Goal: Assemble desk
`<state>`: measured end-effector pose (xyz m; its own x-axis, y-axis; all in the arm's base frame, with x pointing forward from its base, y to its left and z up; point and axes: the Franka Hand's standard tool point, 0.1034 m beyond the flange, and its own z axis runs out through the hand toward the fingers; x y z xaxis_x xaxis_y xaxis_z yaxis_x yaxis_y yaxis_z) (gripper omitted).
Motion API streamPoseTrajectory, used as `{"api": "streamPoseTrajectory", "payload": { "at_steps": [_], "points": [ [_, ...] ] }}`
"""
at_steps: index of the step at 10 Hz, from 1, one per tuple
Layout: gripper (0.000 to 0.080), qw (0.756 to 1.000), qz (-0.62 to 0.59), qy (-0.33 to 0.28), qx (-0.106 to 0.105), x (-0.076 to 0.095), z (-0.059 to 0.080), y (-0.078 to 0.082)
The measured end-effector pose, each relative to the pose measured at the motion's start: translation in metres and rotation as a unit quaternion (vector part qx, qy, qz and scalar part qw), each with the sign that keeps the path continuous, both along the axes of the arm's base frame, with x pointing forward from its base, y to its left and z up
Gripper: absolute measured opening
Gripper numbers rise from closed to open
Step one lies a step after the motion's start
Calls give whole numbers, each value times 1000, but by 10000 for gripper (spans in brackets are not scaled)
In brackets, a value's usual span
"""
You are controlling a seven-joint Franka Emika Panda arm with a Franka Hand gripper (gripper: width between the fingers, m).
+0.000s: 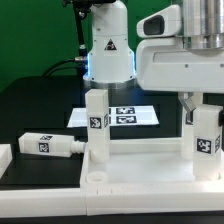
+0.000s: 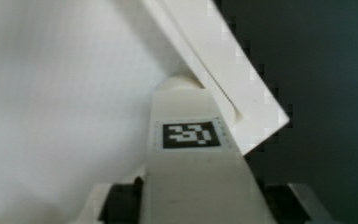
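The white desk top (image 1: 150, 168) lies flat at the front. One tagged leg (image 1: 97, 122) stands upright at its corner on the exterior view's left. My gripper (image 1: 205, 108) is shut on a second tagged leg (image 1: 206, 138) and holds it upright over the top's corner on the exterior view's right. In the wrist view this leg (image 2: 197, 150) sits between my fingers (image 2: 133, 200), its tag facing the camera, its far end against the desk top (image 2: 69, 100) by the raised rim (image 2: 220, 60). A third leg (image 1: 50, 145) lies loose on the black table at the exterior view's left.
The marker board (image 1: 130, 115) lies behind the desk top in front of the arm's base (image 1: 108, 50). A long white border bar (image 1: 40, 195) runs along the front edge, and another white piece (image 1: 4, 158) sits at the far left edge.
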<state>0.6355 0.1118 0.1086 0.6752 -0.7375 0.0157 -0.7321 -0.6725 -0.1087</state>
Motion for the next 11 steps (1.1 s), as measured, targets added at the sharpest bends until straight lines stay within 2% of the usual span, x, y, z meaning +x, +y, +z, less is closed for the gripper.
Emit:
{"api": "streamPoseTrajectory", "payload": {
  "at_steps": [1, 3, 4, 9, 11],
  "points": [
    [285, 996, -88, 5, 10, 0, 0, 1],
    [285, 947, -317, 22, 46, 3, 2, 2],
    [285, 925, -374, 27, 55, 3, 2, 3],
    [285, 873, -482, 38, 66, 3, -1, 2],
    [285, 875, -479, 38, 65, 3, -2, 1]
  ]
}}
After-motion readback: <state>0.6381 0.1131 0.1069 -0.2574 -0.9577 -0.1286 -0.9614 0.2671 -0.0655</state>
